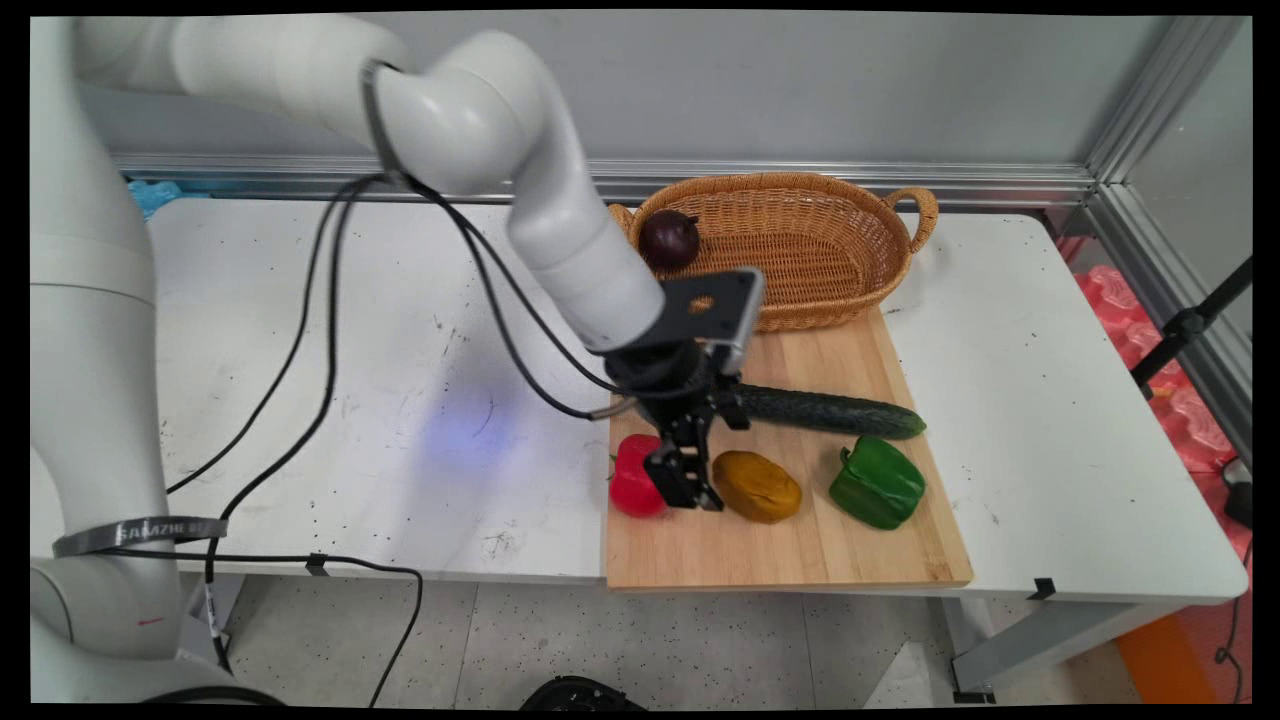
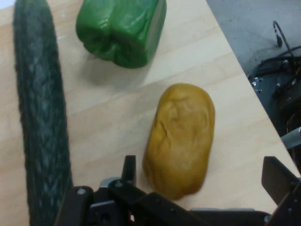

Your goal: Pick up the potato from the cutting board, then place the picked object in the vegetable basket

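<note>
On the board: black two-finger hand just left of brown oblong potato, red pepper on its other side.
Potato axis: runs along the hand's view, between its fingers.
Hand: spread wide, holding nothing.

Tabletop: white tabletop, scuffed and dark-speckled.
Wall: plain grey wall behind the tabletop, with an aluminium rail along its foot.
Floor: pale speckled floor below the tabletop's near edge.
Right of tabletop: pink moulded sheets lying lower.
</note>
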